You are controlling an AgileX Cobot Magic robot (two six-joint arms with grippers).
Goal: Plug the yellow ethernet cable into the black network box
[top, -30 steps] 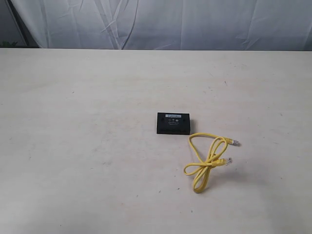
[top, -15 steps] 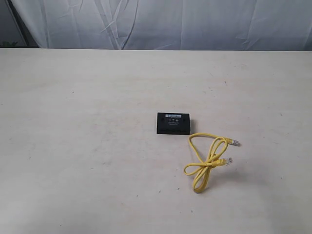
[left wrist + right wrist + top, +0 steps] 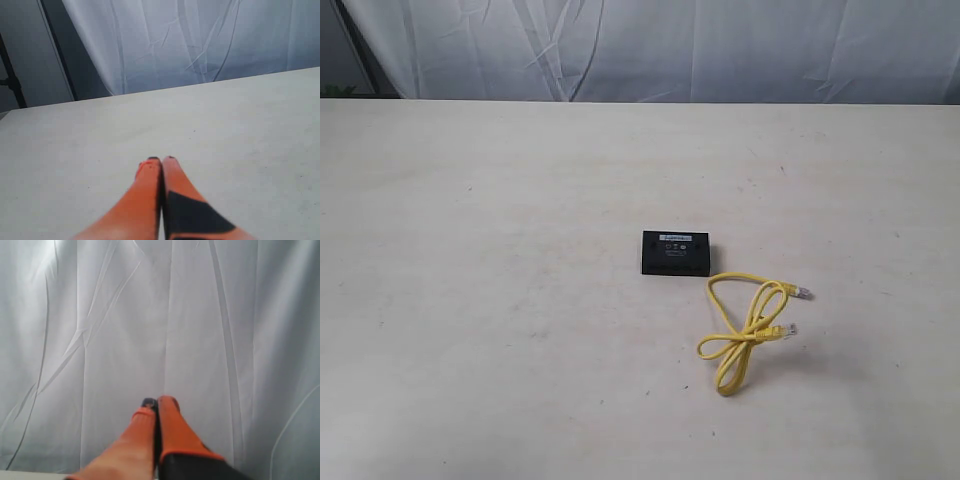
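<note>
The black network box [image 3: 675,253] lies flat near the middle of the table, its pale label strip facing up. Just right of it and nearer the front, the yellow ethernet cable [image 3: 745,325] rests loosely looped, both clear plugs lying at its right side. Neither arm shows in the exterior view. In the left wrist view my left gripper [image 3: 161,160] hovers over bare tabletop, orange fingers pressed together with nothing between them. In the right wrist view my right gripper [image 3: 158,401] is also shut and empty, facing the white curtain. Neither wrist view shows the box or the cable.
The pale table [image 3: 470,300] fills the exterior view, with a wrinkled white curtain [image 3: 670,50] hanging behind its far edge. A dark stand or frame [image 3: 12,80] is at the curtain's side in the left wrist view.
</note>
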